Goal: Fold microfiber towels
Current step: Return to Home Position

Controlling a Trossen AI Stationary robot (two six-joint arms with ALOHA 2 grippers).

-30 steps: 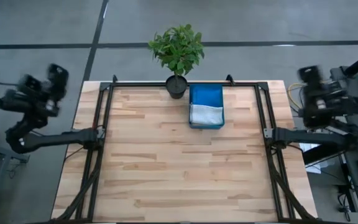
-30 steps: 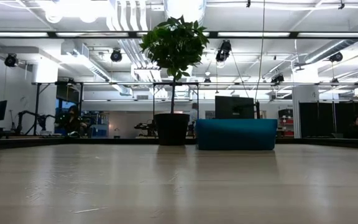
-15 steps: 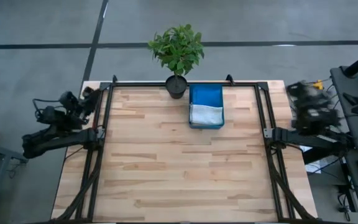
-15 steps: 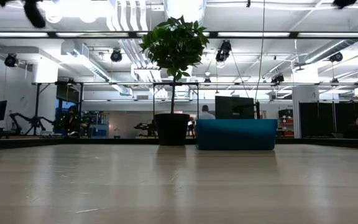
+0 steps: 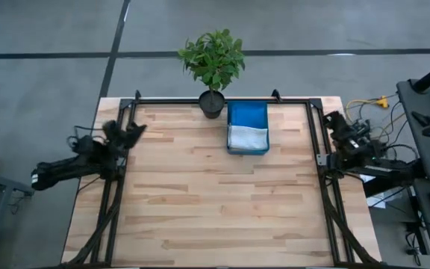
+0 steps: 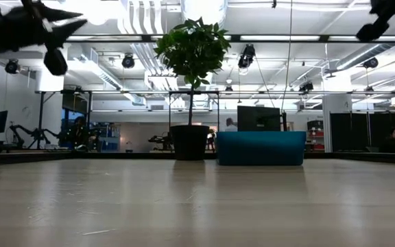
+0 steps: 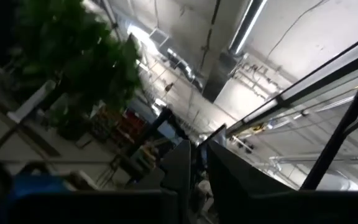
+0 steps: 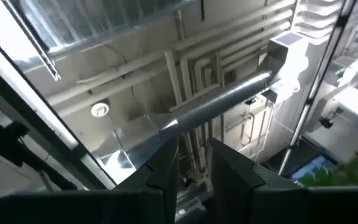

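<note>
The near part of the wooden desk (image 5: 215,217) is bare. Further in, the left end effector (image 5: 131,131) is at the left edge of the desk, above the black frame rail, and the right end effector (image 5: 333,122) is at the right edge, beside the other rail. In the low view both are above the desk surface. In the left wrist view the two dark fingers (image 7: 180,171) are only slightly apart, with a thin gap and nothing between them. In the right wrist view the fingers (image 8: 166,165) also leave a narrow gap and hold nothing.

At the far side of the desk is the teal bin (image 5: 248,152). The pale grey towel (image 5: 247,137) lies folded inside it, on top, in the half nearer to the desk centre. I cannot tell whether other towels are under it. Just left of the bin is a potted plant (image 5: 213,56). Beyond the desk, a person (image 6: 393,140) sits at the far right of the room.
</note>
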